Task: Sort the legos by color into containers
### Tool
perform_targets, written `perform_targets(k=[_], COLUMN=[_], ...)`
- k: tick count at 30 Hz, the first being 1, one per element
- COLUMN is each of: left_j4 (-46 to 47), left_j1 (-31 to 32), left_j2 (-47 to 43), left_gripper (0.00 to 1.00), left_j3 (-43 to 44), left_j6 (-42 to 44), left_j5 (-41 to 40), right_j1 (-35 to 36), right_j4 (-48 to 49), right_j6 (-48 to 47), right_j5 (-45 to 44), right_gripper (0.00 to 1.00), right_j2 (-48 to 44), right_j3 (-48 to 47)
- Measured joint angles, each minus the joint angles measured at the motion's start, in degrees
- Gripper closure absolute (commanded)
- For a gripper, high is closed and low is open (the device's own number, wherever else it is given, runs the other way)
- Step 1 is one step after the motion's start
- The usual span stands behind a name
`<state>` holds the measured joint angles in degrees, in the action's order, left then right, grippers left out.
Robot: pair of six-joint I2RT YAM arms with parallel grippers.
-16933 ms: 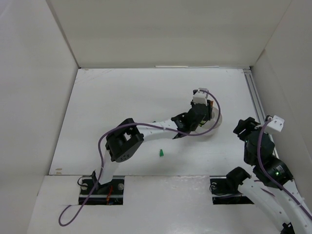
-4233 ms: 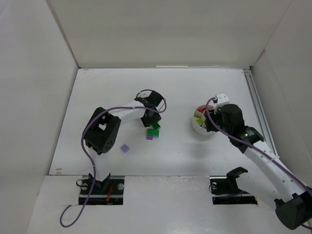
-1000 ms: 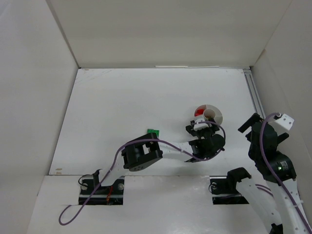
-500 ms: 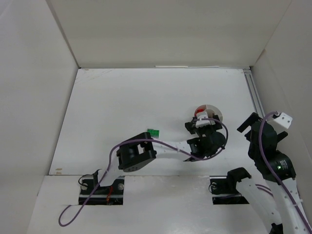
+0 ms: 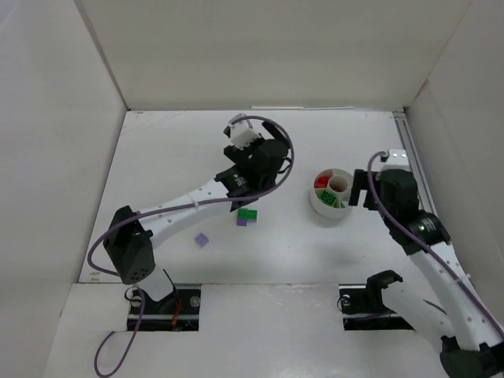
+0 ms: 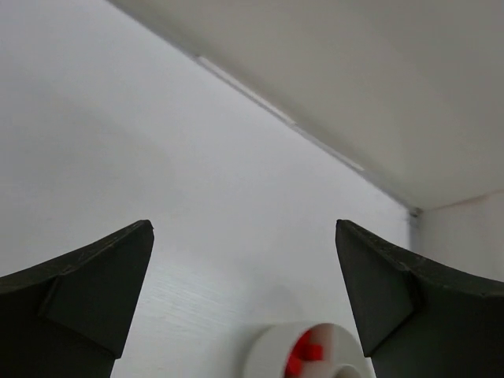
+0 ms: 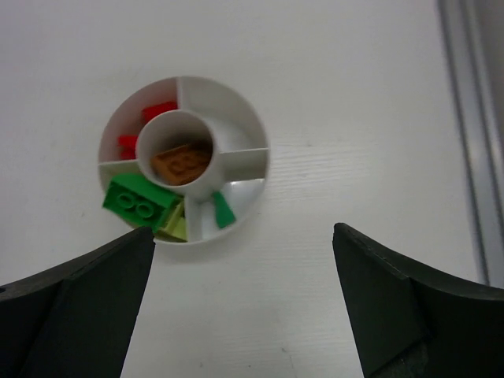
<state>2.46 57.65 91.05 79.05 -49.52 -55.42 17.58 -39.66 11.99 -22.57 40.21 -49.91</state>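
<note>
- I am seeing a tiny lilac plastic brick point(image 5: 202, 239) lying loose on the white surface point(image 5: 157, 173), nearest the bases.
- A green-and-lilac brick pair point(image 5: 247, 215) is lying just nearward of the left claw point(image 6: 244, 232), which is gaping wide and empty; the left arm is nearer.
- The right claw point(image 7: 244, 230) is hanging wide and empty beside the round white divided dish point(image 7: 250, 142).
- I am finding no readable writing.

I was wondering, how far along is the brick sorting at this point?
Mostly done: the dish holds red bricks, an orange-brown brick in its central cup, a green brick and a lime brick. Nothing is in hand: the left gripper and right gripper are open and empty. Left to sort: a green-and-purple pair and a lilac brick on the table.
</note>
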Motion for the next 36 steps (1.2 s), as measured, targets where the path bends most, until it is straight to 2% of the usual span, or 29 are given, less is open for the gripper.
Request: perform_targets(k=[2,5,8,12,17,25,33,36], left_j4=[-4.3,-10.4,-14.6,-18.3,-20.3,-20.8,-20.9,-20.9], left_j1=[-4.0,-4.0,-2.6,-2.3,-2.3,-2.3,-2.3,-2.3], left_j2=[-1.6,-2.4,-2.5,-3.7,-7.3,-11.8,-15.4,-16.0], left_gripper=[0.01,0.01,0.01,0.01,0.01,0.01,0.01,0.01], left_j3=[-4.0,-8.6,-11.0,-12.4,-15.7,-20.3,-23.6,-24.2], left_j6=[-2.2,-4.8,-6.6,-8.6,-10.7,-12.6,-13.8,-14.2], left_j5=[2.0,4.3,6.4,8.0,9.2,10.7,11.1,11.1], right_j1=[2.9,8.3,13.4,18.7,18.9,18.9,18.9,18.9], right_j4=[3.3,5.4,7.6,9.3,10.1,11.1,11.5,11.7], right_j6=[-2.2,-1.6,3.9,16.2,26.2,33.2,37.0,38.1], right_j5=[3.6,4.5,3.0,-2.5,-8.1,-10.4,-11.2,-12.0], right_gripper=[0.0,0.0,0.0,0.0,0.1,0.12,0.31,0.34], right_j2=[4.7,10.8,15.0,16.9,18.0,25.6,28.1,27.8], right_j3=[0.8,1.1,1.1,2.4,3.1,3.2,3.2,3.2])
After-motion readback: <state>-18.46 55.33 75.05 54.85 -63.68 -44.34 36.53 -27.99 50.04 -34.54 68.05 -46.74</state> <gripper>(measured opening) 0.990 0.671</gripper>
